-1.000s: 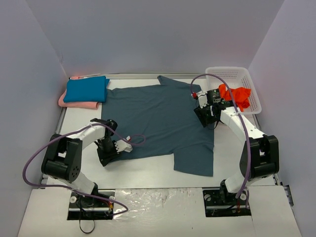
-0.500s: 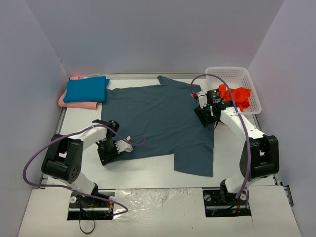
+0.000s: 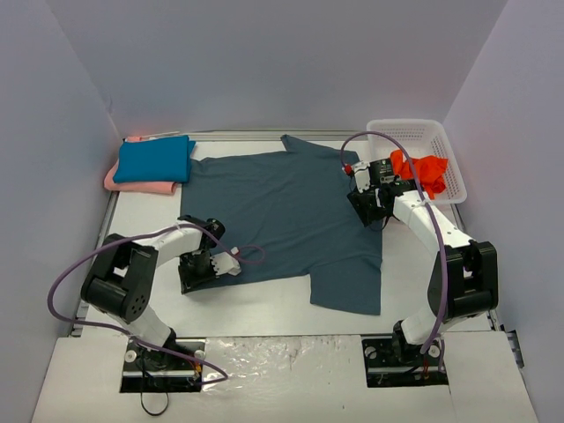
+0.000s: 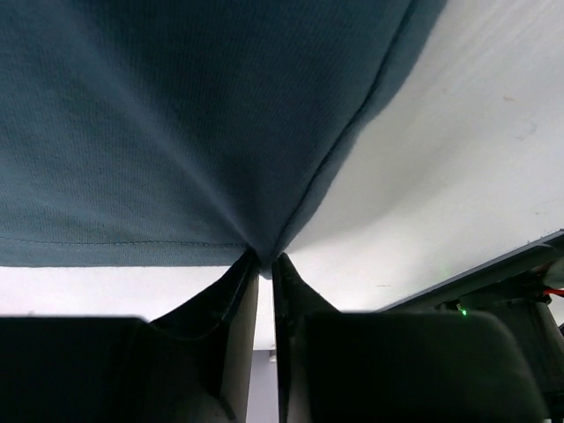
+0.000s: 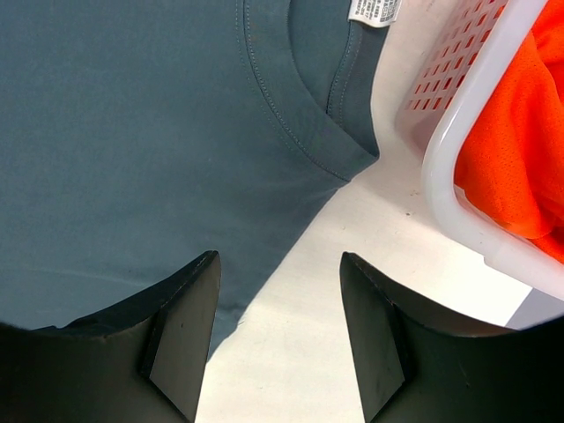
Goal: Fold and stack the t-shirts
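The left gripper (image 3: pixel 214 263) is seen pinching the hem corner of the dark slate t-shirt (image 3: pixel 282 211), at the shirt's 8 o'clock. In the left wrist view its fingertips (image 4: pixel 249 269) are pressed almost together, with the cloth corner caught at their ends. Compared with a second ago, this gripper has been turned slightly in place, and its jaws have been narrowed. The shirt is laid flat across the middle of the table (image 3: pixel 264 310), its outline unchanged. The right gripper (image 3: pixel 370 201) is held spread above the shirt's edge beside the collar, at 2 o'clock, and has not been shifted. The orange-red t-shirt (image 3: pixel 421 170) is lying in the white basket (image 3: pixel 445 141). At 10 o'clock the folded teal t-shirt (image 3: pixel 154 160) is stacked on the pink t-shirt (image 3: pixel 141 187).
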You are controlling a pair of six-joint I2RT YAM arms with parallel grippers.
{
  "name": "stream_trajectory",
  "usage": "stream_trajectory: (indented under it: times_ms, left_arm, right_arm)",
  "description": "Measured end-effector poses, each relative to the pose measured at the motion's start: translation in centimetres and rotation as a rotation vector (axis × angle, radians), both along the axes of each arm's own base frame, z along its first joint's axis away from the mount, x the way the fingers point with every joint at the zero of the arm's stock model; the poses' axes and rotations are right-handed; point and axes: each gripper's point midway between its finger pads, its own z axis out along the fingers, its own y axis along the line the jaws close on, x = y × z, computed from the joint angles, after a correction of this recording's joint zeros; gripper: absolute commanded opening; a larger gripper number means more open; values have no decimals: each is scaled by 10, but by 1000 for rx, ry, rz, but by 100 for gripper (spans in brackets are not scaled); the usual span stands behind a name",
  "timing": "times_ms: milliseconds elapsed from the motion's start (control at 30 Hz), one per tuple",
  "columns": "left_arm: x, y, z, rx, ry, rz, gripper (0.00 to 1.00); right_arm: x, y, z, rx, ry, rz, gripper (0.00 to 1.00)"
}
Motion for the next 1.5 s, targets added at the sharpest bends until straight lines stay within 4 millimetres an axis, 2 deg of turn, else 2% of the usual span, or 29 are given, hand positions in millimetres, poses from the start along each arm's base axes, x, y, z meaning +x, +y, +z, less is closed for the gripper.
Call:
stream_trajectory:
  times_ms: [33,267,400,567,700,800,833,900,1033,1167,1267,1500]
  left_arm:
    - [0,0,0,5,1,1,3]
    - [0,-2,1,22,56,13,2]
    - [7,-13,9,-26,67,28,2]
    - [42,-27,35,-98,-22,59,2]
    - [73,-23,53,-127,-107,113,2]
    - [92,-15,62,-135,-154,166,2]
    - [97,-12,63,-134,-162,179,2]
    - [107,-7,60,-128,-167,209,2]
    - [117,-1,47,-116,-145,246,2]
    - [119,3,38,-107,-128,273,2]
    - [121,4,38,-105,-136,284,2]
    - [130,14,38,-96,-172,313,2]
  right_arm:
    - [0,0,0,0,-1,0,53]
    - [2,-1,1,-2,-8,0,52]
    - [2,-3,1,-14,-6,16,51]
    - [-9,-5,0,-37,31,63,49]
    - [-28,-4,-6,-41,107,138,47]
    - [-43,-2,-11,-50,172,203,35]
    - [-48,-1,-12,-57,190,224,20]
    - [-54,4,-17,-67,225,265,0]
    - [-59,18,-45,-70,336,328,0]
    - [-55,32,-73,-56,427,364,0]
    - [-45,40,-84,-48,455,373,0]
    - [-16,51,-91,-40,455,360,0]
